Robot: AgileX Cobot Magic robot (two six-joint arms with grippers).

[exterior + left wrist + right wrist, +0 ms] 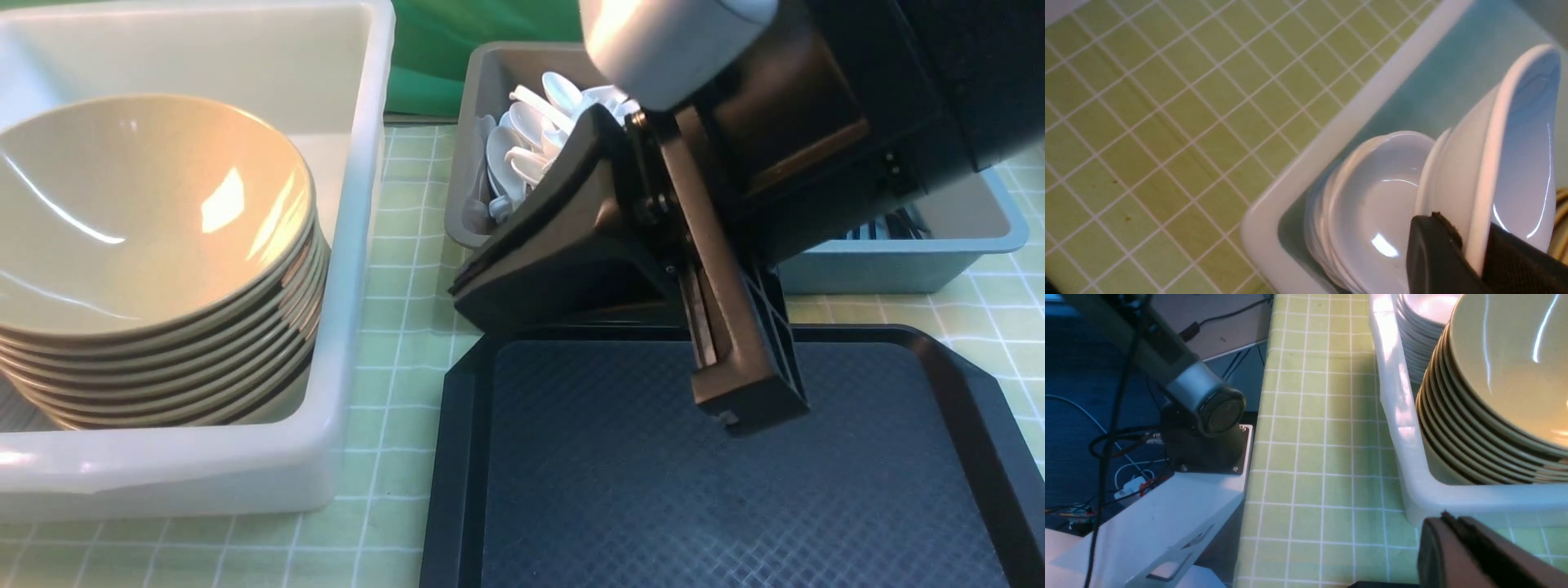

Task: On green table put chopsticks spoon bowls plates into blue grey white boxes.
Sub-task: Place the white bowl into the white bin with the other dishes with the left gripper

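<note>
Front view: the right gripper [747, 408] hangs closed and empty over the black tray [571, 490].
Left wrist view: the left gripper [1474, 245] pinches a white plate [1506, 155] by its rim, on edge, just beside the plate stack [1372, 212] in the white box [1331, 134].
Right wrist view: tan bowls [1506, 375] share that box.

Bowls [139, 212] stacked in the large box [359, 245], left of the tray [735, 490]

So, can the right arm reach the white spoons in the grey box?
Probably yes: the glossy white spoons lie uncovered in the grey plastic box beyond the shut, empty right end effector.
</note>
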